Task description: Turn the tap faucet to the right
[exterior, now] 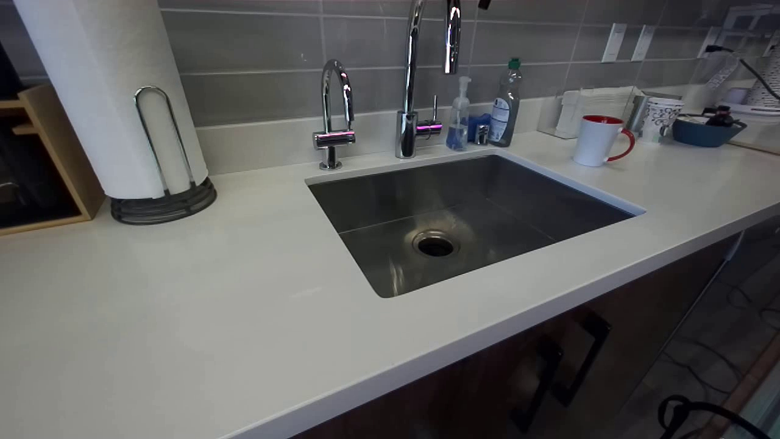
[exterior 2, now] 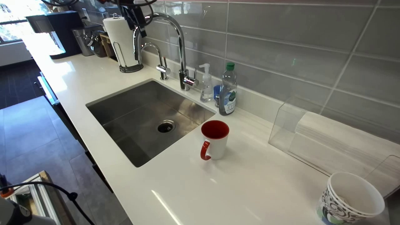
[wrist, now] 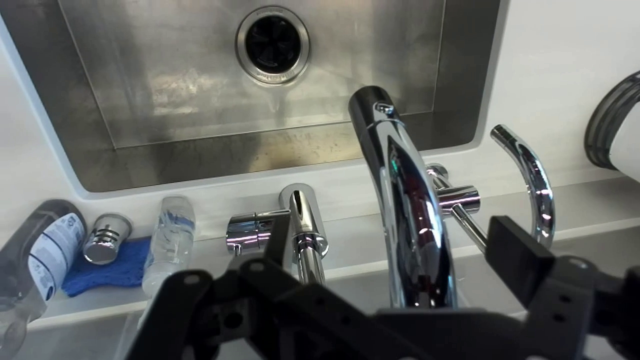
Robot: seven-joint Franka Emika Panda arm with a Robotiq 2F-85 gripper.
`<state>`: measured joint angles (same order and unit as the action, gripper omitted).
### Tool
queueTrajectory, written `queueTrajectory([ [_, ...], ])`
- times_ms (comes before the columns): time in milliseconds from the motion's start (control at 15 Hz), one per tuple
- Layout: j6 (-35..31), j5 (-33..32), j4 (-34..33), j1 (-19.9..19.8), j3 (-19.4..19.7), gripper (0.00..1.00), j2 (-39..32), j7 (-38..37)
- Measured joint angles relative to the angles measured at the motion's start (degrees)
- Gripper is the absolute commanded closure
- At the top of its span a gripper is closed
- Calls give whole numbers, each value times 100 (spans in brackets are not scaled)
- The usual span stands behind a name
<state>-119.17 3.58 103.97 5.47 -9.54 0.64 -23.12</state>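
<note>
The tap faucet, a tall chrome gooseneck, stands behind the sink in both exterior views point(exterior: 410, 73) point(exterior 2: 182, 47). Its arch top is cut off in an exterior view. In the wrist view the spout point(wrist: 412, 210) runs up between my gripper's two black fingers point(wrist: 400, 245). The fingers are spread wide, with gaps to the spout on both sides. In an exterior view my gripper point(exterior 2: 142, 28) is at the top, by the spout's arch, partly hidden by cables. A small black tip point(exterior: 484, 3) shows at another exterior view's top edge. The spout points over the sink point(wrist: 175, 100).
A shorter curved chrome tap point(wrist: 535, 185) stands beside the faucet. A soap pump point(wrist: 172, 230), a blue sponge point(wrist: 112, 265) and a green-capped bottle point(exterior 2: 228, 90) stand on the faucet's other side. A red-and-white mug point(exterior 2: 217, 147) and a paper towel roll point(exterior: 116, 91) are on the counter.
</note>
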Motion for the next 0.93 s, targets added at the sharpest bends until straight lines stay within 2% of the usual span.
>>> queueTrajectory([
  [933, 181, -455, 10, -3, 152, 0, -109, -201],
])
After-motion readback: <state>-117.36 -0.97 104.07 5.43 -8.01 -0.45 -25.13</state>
